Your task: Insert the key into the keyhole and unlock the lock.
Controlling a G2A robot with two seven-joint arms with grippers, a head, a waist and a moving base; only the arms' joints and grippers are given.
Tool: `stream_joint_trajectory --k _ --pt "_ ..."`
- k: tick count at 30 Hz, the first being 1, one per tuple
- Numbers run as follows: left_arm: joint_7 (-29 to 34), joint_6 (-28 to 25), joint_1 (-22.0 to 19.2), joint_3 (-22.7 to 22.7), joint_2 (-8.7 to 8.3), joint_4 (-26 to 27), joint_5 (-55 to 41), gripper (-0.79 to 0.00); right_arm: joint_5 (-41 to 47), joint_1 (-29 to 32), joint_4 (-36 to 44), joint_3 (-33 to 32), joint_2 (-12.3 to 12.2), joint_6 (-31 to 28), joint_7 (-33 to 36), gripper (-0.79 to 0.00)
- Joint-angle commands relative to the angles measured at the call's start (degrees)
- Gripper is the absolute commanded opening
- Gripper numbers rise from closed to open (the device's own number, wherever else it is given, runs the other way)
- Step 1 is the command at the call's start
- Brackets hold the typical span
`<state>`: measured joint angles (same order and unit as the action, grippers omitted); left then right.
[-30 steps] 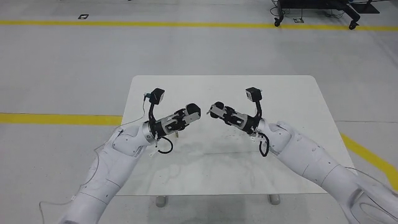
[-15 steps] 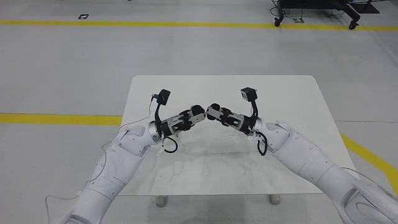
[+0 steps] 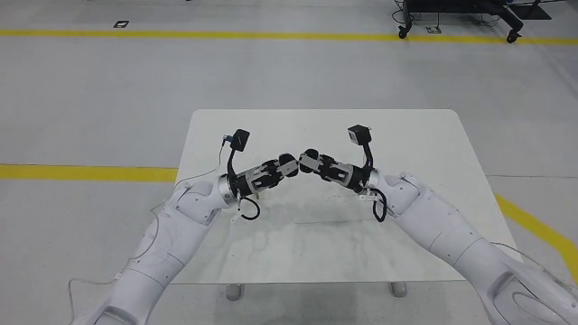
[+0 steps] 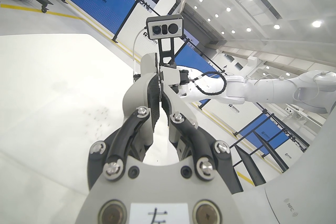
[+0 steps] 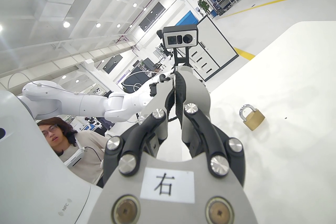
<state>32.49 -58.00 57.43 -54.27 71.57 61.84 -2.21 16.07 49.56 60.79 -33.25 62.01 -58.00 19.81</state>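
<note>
So from above we've got both arms meeting over the middle of the white table [image 3: 415,135]. The left gripper [image 3: 287,164] and right gripper [image 3: 310,160] are nose to nose, tips just about touching. We can't make out anything held in them. A yellow floor line [image 3: 271,34] runs beyond the table's far edge.

Both arms reach inward, their tips nearly nose to nose. My left arm [image 3: 181,226] comes in from 7 o'clock. Its left gripper [image 3: 287,163] points toward 2 o'clock, with ribbed pads [image 4: 152,96] pressed together. My right arm [image 3: 442,226] comes in from 5 o'clock. Its right gripper [image 3: 311,160] points toward 10 o'clock and is likewise closed. A wrist camera [image 3: 238,135] stands above each.
</note>
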Motion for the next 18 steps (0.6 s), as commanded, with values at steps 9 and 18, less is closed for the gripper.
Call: stream_joint_trajectory --k 9,18 --pt "2.1 0.0 -0.65 -0.33 -0.27 -0.99 -2.54 -0.785 -0.99 0.86 -0.78 -2.5 0.96 0.0 0.3 0.0" --pt "4.77 0.0 -0.4 -1.14 -0.83 0.11 -3.25 -0.785 -0.63 1.35 -0.9 -3.21 1.15 0.0 0.5 0.0"
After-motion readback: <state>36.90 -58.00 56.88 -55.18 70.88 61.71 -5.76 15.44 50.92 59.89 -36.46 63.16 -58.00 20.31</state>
